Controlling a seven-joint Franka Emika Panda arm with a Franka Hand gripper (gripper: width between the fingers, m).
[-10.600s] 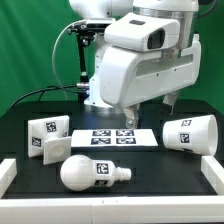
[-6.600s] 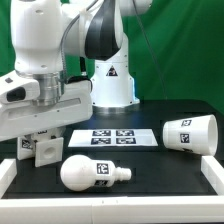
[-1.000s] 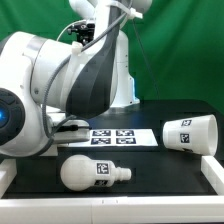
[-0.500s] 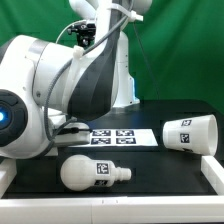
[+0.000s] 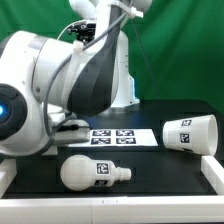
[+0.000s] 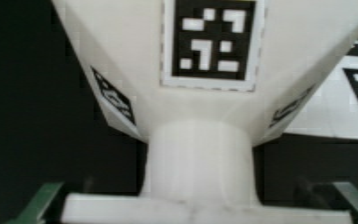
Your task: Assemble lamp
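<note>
In the exterior view the robot arm is filling the exterior view's left and bending low over the black table. The bulb is lying on its side at the front of the table, its narrow neck pointing to the exterior view's right. The shade is lying on its side at the right, well apart from the bulb. The marker board is lying flat further back. In the wrist view the lamp base is sitting very close to the camera, showing tags on three faces, with the marker board just beside it. The gripper is holding its fingers wide apart, with the white base reaching between them; I cannot tell if the jaws are pressing it
</note>
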